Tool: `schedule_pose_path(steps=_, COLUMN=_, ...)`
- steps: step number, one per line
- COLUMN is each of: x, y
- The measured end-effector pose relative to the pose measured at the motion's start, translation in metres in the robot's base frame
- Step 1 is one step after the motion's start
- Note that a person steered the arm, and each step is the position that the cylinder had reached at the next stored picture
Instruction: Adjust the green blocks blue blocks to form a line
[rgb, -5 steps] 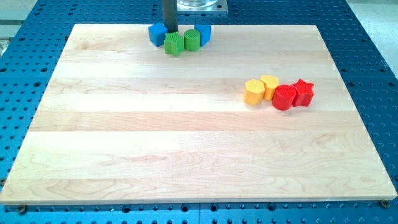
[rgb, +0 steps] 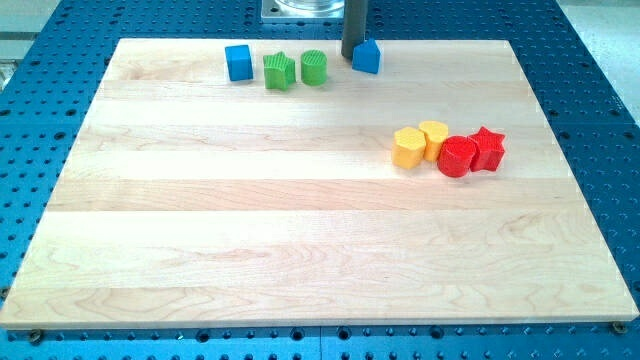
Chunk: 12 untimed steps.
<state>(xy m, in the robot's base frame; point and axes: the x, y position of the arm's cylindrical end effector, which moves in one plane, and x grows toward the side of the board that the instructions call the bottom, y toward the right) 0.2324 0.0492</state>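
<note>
Four blocks lie in a rough row near the view's top edge of the wooden board (rgb: 300, 230): a blue cube (rgb: 238, 62), a green star-shaped block (rgb: 279, 71), a green cylinder (rgb: 314, 67) and a blue block (rgb: 367, 56) at the right end. My tip (rgb: 351, 56) stands just left of that right blue block, touching or nearly touching it, with a gap to the green cylinder on its left.
A cluster sits at the view's right middle: a yellow block (rgb: 408, 147), a yellow cylinder (rgb: 434, 138), a red cylinder (rgb: 459, 156) and a red star-shaped block (rgb: 487, 148). A blue perforated table (rgb: 600, 120) surrounds the board.
My tip moved from the left blue cube to the right blue block. The blocks, bunched before, are now spread apart in a row; the blue blocks sit farther out at both ends.
</note>
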Motion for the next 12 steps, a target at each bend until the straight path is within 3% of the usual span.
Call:
schedule_pose_path(steps=1, x=0.003, y=0.003)
schedule_pose_path(steps=2, x=-0.032, y=-0.019)
schedule_pose_path(steps=3, x=-0.033, y=-0.082)
schedule_pose_path(steps=5, x=0.012, y=-0.146)
schedule_pose_path(steps=6, x=-0.034, y=-0.163)
schedule_pose_path(steps=7, x=0.019, y=-0.205)
schedule_pose_path(steps=8, x=0.017, y=-0.194)
schedule_pose_path(steps=9, x=-0.017, y=-0.163)
schedule_pose_path(steps=11, x=-0.010, y=-0.045)
schedule_pose_path(steps=12, x=0.001, y=-0.045)
